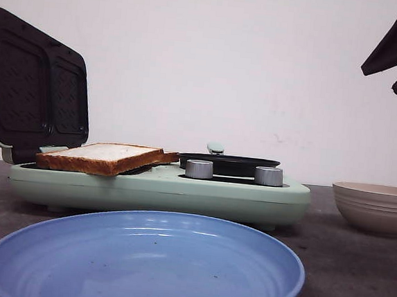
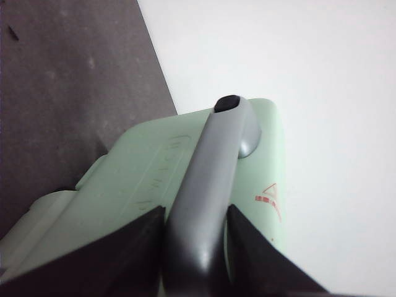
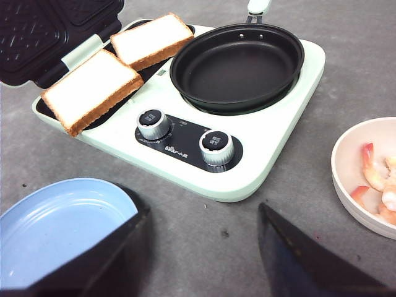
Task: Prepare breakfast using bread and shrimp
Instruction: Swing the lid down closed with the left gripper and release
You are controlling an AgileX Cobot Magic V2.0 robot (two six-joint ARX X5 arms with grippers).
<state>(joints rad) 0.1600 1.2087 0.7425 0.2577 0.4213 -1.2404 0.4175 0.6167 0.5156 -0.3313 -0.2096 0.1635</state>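
A: Two square slices of white bread with golden-brown crust [image 3: 93,90] lie side by side on the open sandwich plate of the pale green breakfast maker [image 3: 272,154], its dark-lined lid [image 1: 33,85] standing up behind them.

B: And the left gripper [image 2: 197,244]?

A: Its dark fingers [image 2: 124,253] are closed either side of the grey handle [image 2: 207,179] on that lid's green back, clamped right onto it.

B: The right gripper [image 3: 201,260]?

A: Hanging above the grey table [image 3: 346,55], fingers spread wide, nothing between them.

B: Shrimp?

A: Pale pink curved shrimp with orange-red tails [image 3: 371,167] sit in the cream bowl [image 1: 374,205], to the right of the cooker. The round black frying pan [image 3: 238,65] sits on the cooker's right half, behind two silver knobs [image 3: 153,122].

B: Up front?

A: A shallow blue plate [image 1: 146,265], nearest the camera.
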